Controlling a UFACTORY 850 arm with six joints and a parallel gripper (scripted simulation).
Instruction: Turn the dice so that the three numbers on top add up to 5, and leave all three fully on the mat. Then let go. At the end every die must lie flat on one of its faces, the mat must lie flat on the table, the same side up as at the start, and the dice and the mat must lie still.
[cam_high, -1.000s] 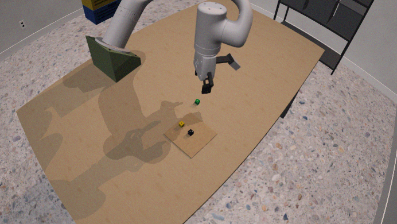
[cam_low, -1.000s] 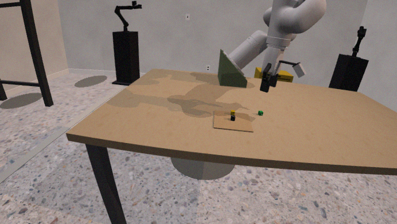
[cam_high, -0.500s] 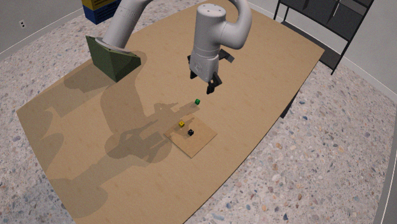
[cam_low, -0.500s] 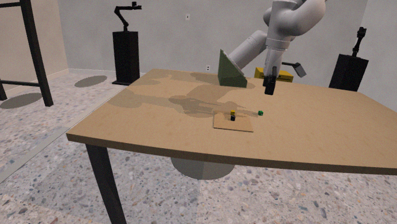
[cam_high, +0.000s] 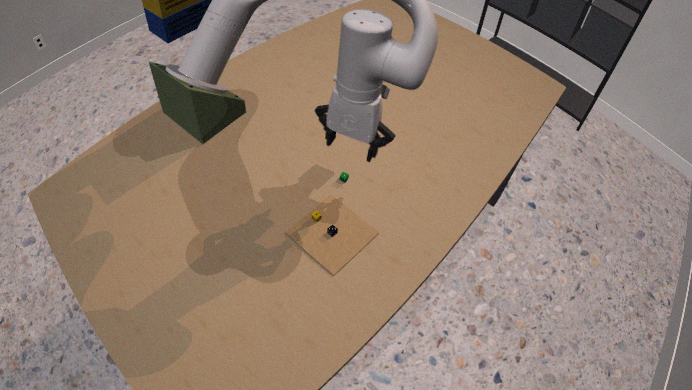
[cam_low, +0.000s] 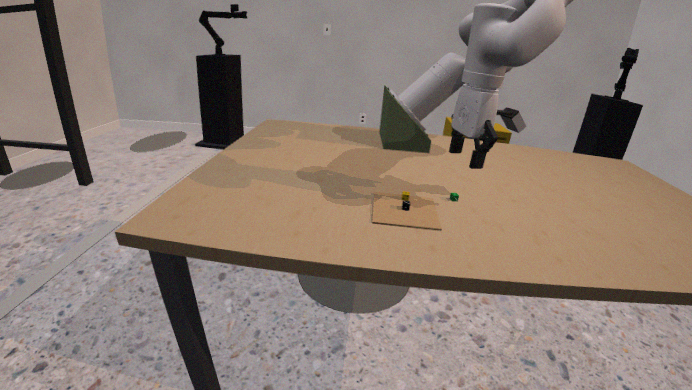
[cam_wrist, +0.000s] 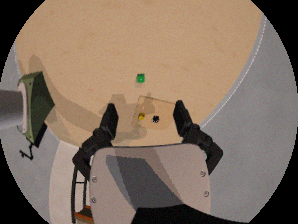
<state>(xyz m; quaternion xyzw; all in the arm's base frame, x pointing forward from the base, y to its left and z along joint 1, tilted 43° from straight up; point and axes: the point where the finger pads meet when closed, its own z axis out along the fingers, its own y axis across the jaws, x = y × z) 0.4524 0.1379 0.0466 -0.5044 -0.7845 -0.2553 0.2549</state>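
Observation:
The square mat (cam_high: 335, 262) (cam_low: 400, 222) (cam_wrist: 165, 127) lies flat on the table. A yellow die (cam_high: 316, 216) (cam_low: 405, 195) (cam_wrist: 141, 116) sits on it near one edge. A black die (cam_high: 332, 230) (cam_low: 406, 205) (cam_wrist: 156, 119) sits on it beside the yellow one, a small gap between them in the top view. A green die (cam_high: 344, 177) (cam_low: 454, 197) (cam_wrist: 141, 78) lies on the bare table, off the mat. The top numbers are too small to read surely. My gripper (cam_high: 349, 150) (cam_low: 467, 157) (cam_wrist: 145, 108) is open and empty, high above the table.
The green wedge-shaped base (cam_high: 200, 110) (cam_low: 405, 130) (cam_wrist: 37, 105) of the arm stands at the table's side. The arm's shadow falls across the table and part of the mat. A dark shelf (cam_high: 555, 45) stands beyond the table.

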